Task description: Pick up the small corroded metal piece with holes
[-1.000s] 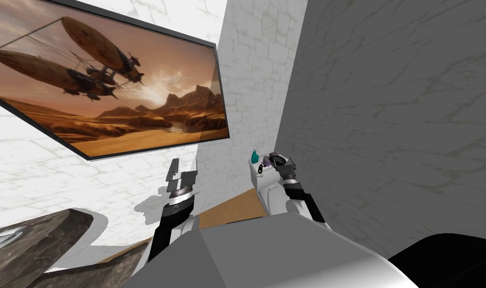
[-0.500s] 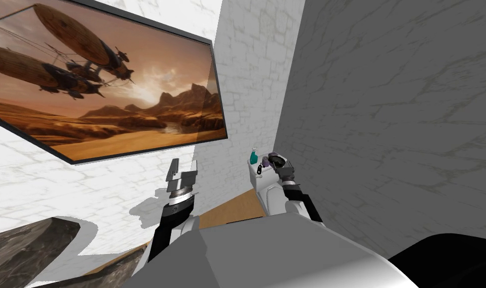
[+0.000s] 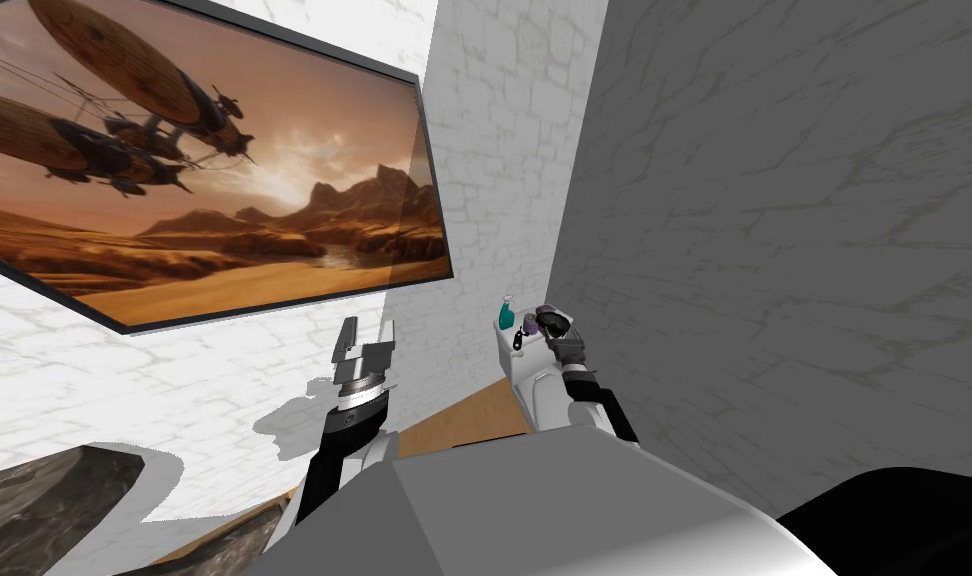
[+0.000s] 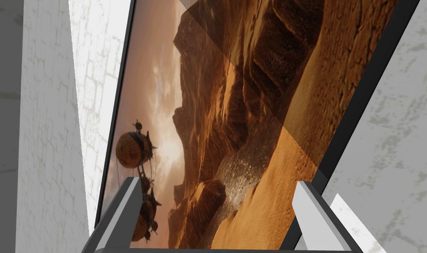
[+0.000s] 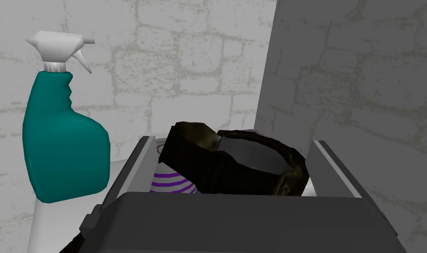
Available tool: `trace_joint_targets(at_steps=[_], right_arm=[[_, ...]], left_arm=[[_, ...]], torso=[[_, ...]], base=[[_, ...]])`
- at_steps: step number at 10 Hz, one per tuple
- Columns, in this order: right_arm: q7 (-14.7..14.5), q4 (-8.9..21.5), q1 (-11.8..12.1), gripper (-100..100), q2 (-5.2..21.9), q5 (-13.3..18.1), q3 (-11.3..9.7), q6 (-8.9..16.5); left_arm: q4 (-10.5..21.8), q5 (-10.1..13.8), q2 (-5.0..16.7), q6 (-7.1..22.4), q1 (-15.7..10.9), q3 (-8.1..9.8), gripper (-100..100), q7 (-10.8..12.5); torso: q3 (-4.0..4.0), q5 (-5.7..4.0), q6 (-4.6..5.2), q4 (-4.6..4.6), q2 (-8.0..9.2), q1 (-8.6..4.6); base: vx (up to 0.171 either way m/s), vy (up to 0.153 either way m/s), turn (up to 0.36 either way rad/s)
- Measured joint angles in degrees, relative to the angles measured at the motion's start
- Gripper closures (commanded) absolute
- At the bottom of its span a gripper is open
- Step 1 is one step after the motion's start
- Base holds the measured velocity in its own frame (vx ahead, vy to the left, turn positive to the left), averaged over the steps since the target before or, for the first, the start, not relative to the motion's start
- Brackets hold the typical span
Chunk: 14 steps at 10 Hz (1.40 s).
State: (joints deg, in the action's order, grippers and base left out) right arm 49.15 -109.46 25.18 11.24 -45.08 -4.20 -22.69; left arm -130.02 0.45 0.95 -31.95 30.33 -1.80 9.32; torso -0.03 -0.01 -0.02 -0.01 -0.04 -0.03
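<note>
The dark, corroded metal piece (image 5: 234, 164), a curved band with a blocky end, sits tilted between the two fingers of my right gripper (image 5: 232, 141), which is open around it. In the head view the piece (image 3: 551, 322) and my right gripper (image 3: 560, 334) are over the top of a white fixture (image 3: 522, 372) in the room's corner. Behind the piece lies a white object with purple stripes (image 5: 173, 182). My left gripper (image 3: 366, 340) is raised in front of the wall picture, and its fingers (image 4: 129, 193) stand wide apart with nothing between them.
A teal spray bottle (image 5: 61, 140) with a white trigger stands on the fixture just beside the right gripper, also small in the head view (image 3: 507, 316). A grey wall (image 3: 774, 250) runs close on the right. A dark stone counter (image 3: 34, 500) lies low left.
My head view has swung, so the picture and counter slid left. The right forearm has drawn back slightly, with the metal piece still between its open fingers. The left arm has not moved.
</note>
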Motion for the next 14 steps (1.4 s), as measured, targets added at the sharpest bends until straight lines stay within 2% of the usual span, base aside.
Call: trace_joint_targets(at_steps=[1, 4, 14], right_arm=[[1.73, 1.87, -0.84, -100, 0.24, -1.42, -0.36, -0.3], [5.32, 3.7, -1.54, -100, -0.21, -4.42, -1.01, 0.31], [19.98, 14.28, -7.06, -100, -1.9, -17.34, -4.87, 2.51]], left_arm=[[0.0, 0.0, 0.0, 0.0, 0.0, 0.0, 0, 0.0], [0.0, 0.0, 0.0, 0.0, 0.0, 0.0, 0, 0.0], [0.0, 0.0, 0.0, 0.0, 0.0, 0.0, 0, 0.0]], torso=[[0.0, 0.0, 0.0, 0.0, -0.01, -0.01], [0.02, 0.0, 0.01, 0.01, 0.04, 0.0], [-0.09, -0.06, -0.11, -0.06, -0.11, -0.01]], base=[[0.01, -0.007, 0.001], [0.003, -0.008, 0.011], [-0.009, -0.008, 0.047]])
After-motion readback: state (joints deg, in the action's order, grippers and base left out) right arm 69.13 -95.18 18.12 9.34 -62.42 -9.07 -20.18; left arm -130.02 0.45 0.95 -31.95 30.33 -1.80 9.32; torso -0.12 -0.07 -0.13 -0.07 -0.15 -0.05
